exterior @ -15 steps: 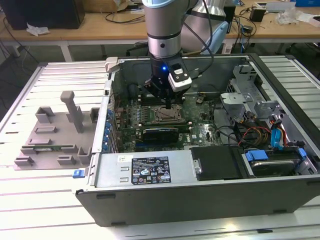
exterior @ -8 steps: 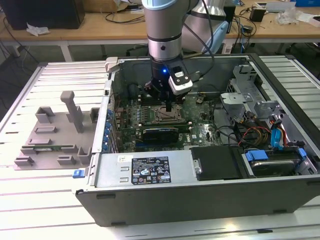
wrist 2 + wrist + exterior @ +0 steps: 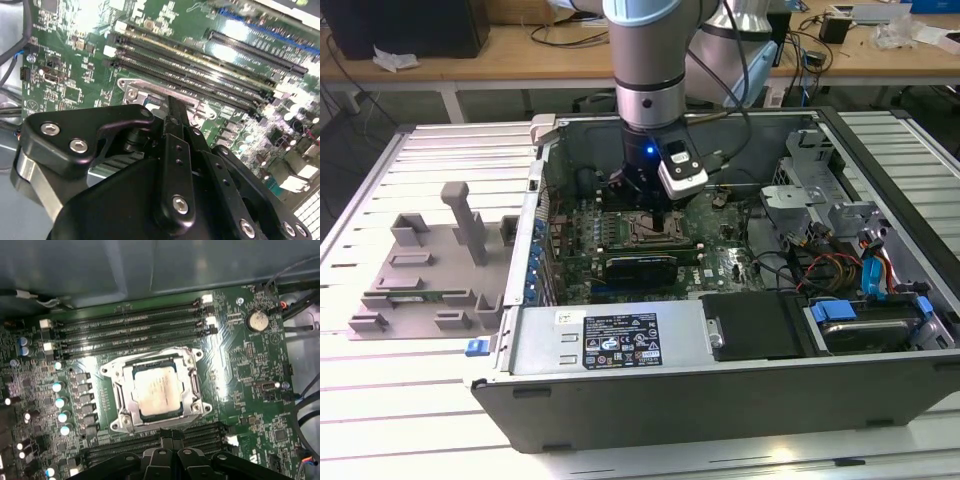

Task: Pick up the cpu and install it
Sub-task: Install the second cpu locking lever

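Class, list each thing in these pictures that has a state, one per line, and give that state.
cpu: lying flat in the socket, metal top up.
socket: open, chip exposed.
memory slots: one filled, the others unfilled.
computer case: side panel off, board exposed.
tool: lowered inside the case, just over the socket.
grey fixture tray: on the table outside the case.

The arm (image 3: 650,60) stands vertical, its end effector (image 3: 658,222) pointing straight down.
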Motion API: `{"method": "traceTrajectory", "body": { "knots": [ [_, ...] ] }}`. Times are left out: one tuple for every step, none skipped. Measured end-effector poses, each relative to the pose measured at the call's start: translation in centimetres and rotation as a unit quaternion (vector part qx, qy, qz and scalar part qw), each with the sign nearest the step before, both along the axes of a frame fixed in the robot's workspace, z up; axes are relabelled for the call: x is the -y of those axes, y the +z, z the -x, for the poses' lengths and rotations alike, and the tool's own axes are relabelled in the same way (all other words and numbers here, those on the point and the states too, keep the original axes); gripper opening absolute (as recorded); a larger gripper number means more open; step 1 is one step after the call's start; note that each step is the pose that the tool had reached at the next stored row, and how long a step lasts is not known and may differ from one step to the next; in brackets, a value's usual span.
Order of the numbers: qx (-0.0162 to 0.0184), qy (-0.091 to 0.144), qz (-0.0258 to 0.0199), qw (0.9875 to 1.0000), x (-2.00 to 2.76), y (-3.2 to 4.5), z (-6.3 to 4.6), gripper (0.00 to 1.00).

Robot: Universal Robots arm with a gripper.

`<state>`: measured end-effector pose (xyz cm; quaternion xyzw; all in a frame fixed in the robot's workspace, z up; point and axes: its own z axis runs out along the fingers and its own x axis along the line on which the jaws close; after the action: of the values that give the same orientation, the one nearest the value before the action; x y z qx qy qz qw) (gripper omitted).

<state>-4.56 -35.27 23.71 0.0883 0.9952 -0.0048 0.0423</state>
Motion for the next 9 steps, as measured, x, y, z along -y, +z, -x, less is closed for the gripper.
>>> {"method": "traceTrajectory", "body": {
  "knots": [
    [0.0001, 0.0, -0.0001, 1.0, 0.13, -0.01, 0.07, 0.11],
    [0.0, 0.001, -0.0001, 1.0, 0.37, -0.01, 0.23, 0.11],
    [0.0001, 0.003, -0.0003, 1.0, 0.52, -0.02, 0.41, 0.11],
    [0.0, 0.007, -0.0005, 1.0, 0.63, -0.04, 0.62, 0.11],
    [0.0001, 0.01, -0.0006, 0.9999, 0.67, -0.05, 0.7, 0.11],
    [0.0, 0.015, -0.0006, 0.9999, 0.71, -0.05, 0.76, 0.11],
    [0.0, 0.02, -0.0006, 0.9998, 0.73, -0.06, 0.79, 0.11],
    [0.0, 0.025, -0.0006, 0.9997, 0.75, -0.07, 0.83, 0.11],
    [0.0001, 0.034, -0.0007, 0.9994, 0.76, -0.1, 0.86, 0.11]
  ]
}}
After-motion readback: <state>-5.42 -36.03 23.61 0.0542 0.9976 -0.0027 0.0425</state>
